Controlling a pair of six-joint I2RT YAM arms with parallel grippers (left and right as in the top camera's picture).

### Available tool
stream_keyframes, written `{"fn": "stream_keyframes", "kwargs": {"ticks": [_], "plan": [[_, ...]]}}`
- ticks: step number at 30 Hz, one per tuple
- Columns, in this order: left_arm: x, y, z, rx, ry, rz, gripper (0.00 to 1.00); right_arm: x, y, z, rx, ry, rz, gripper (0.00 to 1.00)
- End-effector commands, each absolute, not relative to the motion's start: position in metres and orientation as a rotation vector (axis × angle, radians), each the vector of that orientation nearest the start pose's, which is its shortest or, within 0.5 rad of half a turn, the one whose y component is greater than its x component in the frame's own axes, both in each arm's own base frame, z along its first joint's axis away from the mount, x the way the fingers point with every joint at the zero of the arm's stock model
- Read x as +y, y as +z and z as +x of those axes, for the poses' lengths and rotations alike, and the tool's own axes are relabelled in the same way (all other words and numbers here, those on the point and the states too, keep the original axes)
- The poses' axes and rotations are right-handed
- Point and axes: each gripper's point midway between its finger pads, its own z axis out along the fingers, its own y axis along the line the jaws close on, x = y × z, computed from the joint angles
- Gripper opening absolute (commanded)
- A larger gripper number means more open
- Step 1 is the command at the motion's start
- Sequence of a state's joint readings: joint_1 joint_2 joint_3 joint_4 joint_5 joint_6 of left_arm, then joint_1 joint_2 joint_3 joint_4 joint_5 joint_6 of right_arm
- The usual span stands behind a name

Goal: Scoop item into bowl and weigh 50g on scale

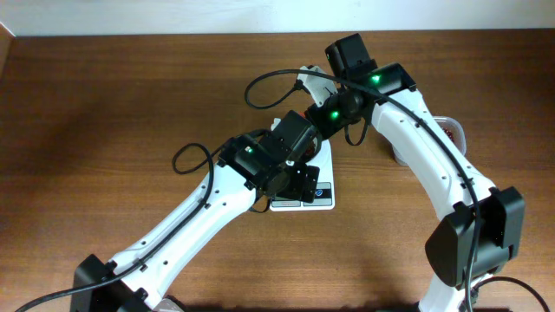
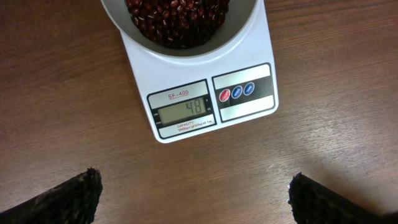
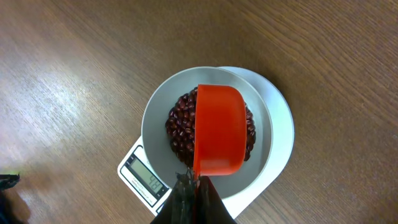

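Brown wooden table (image 1: 104,113) fills the scene, with a pale wall (image 1: 173,16) along its far edge. Near the middle lies the white scale (image 2: 205,65), mostly hidden under both arms in the overhead view. Its grey display (image 2: 181,114) is at the near end and reads 48 in the left wrist view, with round buttons (image 2: 237,92) to its right. The white bowl (image 3: 155,121) stands on the scale's far part and holds a heap of dark reddish-brown beans (image 3: 180,127). Directly above the bowl, the right gripper (image 3: 193,183) is clenched on an orange scoop (image 3: 219,127), which covers the middle of the heap. Whether the scoop touches the beans cannot be told. The left gripper (image 2: 196,183) hangs released over the near part of the scale, by the display. Its dark fingers (image 2: 68,199) are spread wide apart, with nothing between them. At the right of the table, a clear container (image 1: 451,130) with dark reddish contents peeks out from behind the right arm, well apart from the scale.
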State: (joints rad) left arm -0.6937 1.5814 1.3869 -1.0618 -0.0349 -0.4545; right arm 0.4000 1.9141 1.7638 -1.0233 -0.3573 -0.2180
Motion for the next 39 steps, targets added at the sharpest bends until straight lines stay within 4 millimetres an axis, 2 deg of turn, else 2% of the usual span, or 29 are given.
{"fn": "stream_keyframes", "kwargs": {"ticks": [1, 18, 20, 30, 39], "plan": [[-0.2207, 0.1574, 0.2763, 2.823, -0.193, 0.321, 0.99, 0.2339, 0.1896, 0.3932, 2.508, 0.556, -0.935, 0.04], [-0.2204, 0.1574, 0.2766, 2.822, -0.191, 0.321, 0.99, 0.2335, 0.1891, 0.3923, 2.512, 0.557, -0.935, 0.04], [-0.2135, 0.158, 0.2821, 2.799, -0.128, 0.307, 0.99, 0.2335, 0.1891, 0.3924, 2.512, 0.557, -0.935, 0.04], [-0.2134, 0.158, 0.282, 2.8, -0.128, 0.307, 0.99, 0.2334, 0.189, 0.3923, 2.513, 0.556, -0.935, 0.04], [-0.2136, 0.158, 0.2819, 2.8, -0.128, 0.307, 0.99, 0.2265, 0.1845, 0.3896, 2.549, 0.513, -0.929, 0.04]]}}
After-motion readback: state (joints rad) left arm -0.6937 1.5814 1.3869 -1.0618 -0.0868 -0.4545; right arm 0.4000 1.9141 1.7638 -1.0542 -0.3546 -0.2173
